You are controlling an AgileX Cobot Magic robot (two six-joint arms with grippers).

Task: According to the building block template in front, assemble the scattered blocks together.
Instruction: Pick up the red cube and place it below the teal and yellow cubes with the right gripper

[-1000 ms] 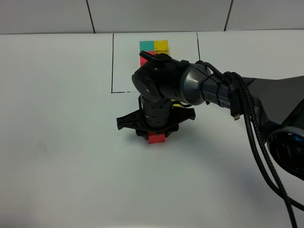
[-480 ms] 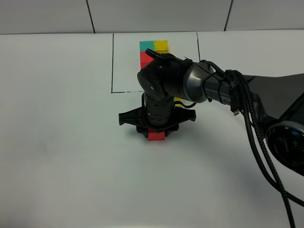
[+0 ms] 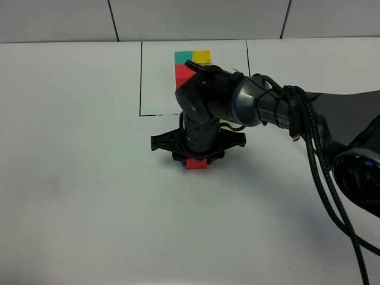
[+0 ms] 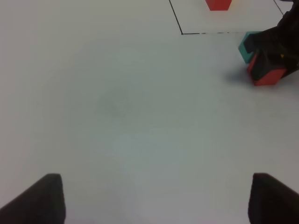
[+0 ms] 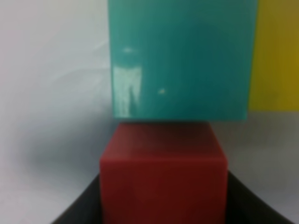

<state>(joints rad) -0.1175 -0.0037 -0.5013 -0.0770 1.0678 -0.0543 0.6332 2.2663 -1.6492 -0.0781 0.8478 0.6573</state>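
Red cube [image 5: 163, 179] sits clamped in the right gripper [image 3: 196, 161], touching the teal cube [image 5: 182, 58], with the yellow cube [image 5: 275, 53] beside the teal. They sit mid-bench, just outside the drawn frame holding the template [image 3: 191, 63] near the far edge. Left gripper [image 4: 154, 198] hangs with jaws apart, empty.

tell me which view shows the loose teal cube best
The right wrist view: the teal cube fills the frame, sitting against the red cube with the yellow cube beside it. The left wrist view shows only one corner behind the right arm. In the exterior high view that arm hides it entirely.
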